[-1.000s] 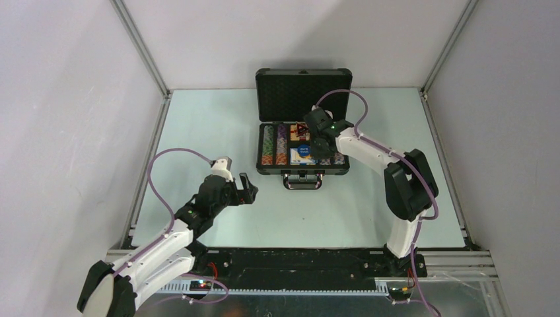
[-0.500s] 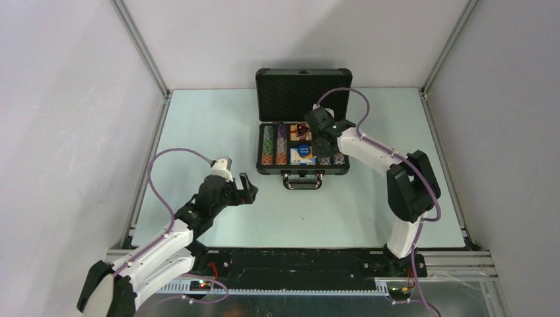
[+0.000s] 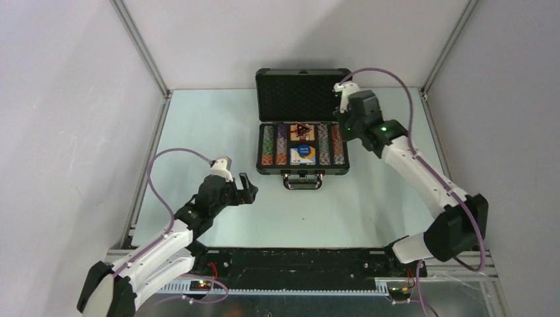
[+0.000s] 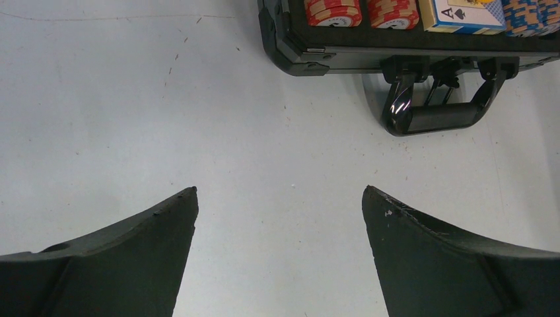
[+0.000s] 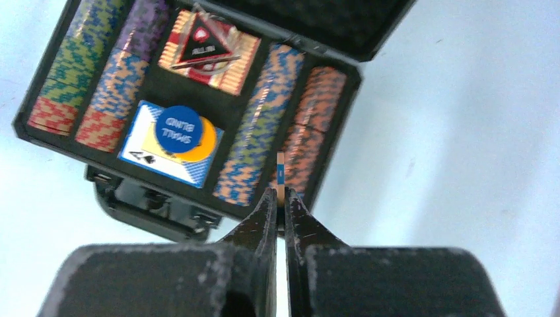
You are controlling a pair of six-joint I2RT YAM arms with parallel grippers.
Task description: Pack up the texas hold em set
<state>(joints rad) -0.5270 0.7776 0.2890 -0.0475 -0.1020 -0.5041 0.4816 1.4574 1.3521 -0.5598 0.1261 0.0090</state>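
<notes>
The briefcase (image 3: 297, 92) lies open at the middle of the table's (image 3: 198, 132) far edge. Its lid stands up toward the back and its handle (image 4: 432, 115) points at the near edge. Inside, poker chips (image 3: 268, 145) fill four rows that run front to back, two on the left and two on the right. Between these rows, the red card box (image 5: 210, 56) sits at the back with the dark triangular marker (image 5: 205, 43) resting on top. In front of it is a blue-and-white card box (image 5: 168, 148) carrying a blue button (image 5: 179, 129) stacked on an orange button (image 5: 208, 139).

The right end effector (image 5: 278, 198) hovers over the right side of the case, toward the table's far right corner. Its fingers are nearly closed, pinching a single chip (image 5: 280, 173) edge-on at the tips. In the wrist view this chip lines up with the two right-hand rows.

The left end effector (image 4: 280, 251) hangs above bare table toward the near left, well apart from the case. Its fingers are spread wide and it grasps nothing.
</notes>
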